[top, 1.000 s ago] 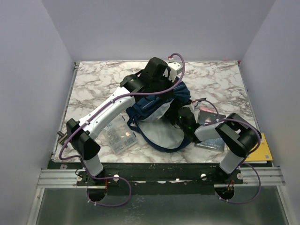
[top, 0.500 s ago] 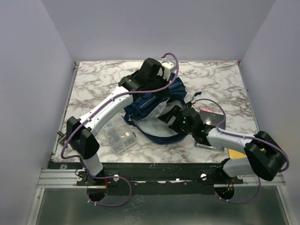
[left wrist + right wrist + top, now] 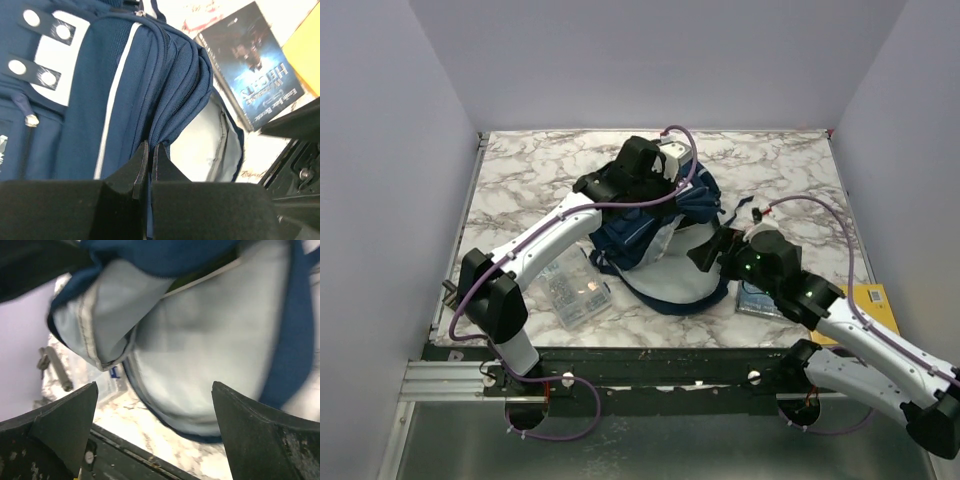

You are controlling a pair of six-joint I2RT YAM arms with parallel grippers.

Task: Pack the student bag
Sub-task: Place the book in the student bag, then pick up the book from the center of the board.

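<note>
Nearest the arm bases, a clear, ribbed plastic box (image 3: 575, 290) lay flat on the left of the tabletop (image 3: 520, 190). To the right lay a glossy blue-covered book (image 3: 760, 298), and beyond it a flat yellow item (image 3: 870, 305) at the tabletop's right edge. Between box and book stood the student bag (image 3: 665, 280), navy woven fabric with a pale smooth lining, its mouth gaping toward the near edge. The right gripper (image 3: 155, 425) sat just before that mouth, its jaws spread wide and holding nothing. The left gripper (image 3: 148, 150) reached over the bag from the left, its jaws closed on the zipped rim of the bag's opening. The tabletop was white marble-patterned with grey veins, enclosed by plain pale lilac walls (image 3: 640, 60).
</note>
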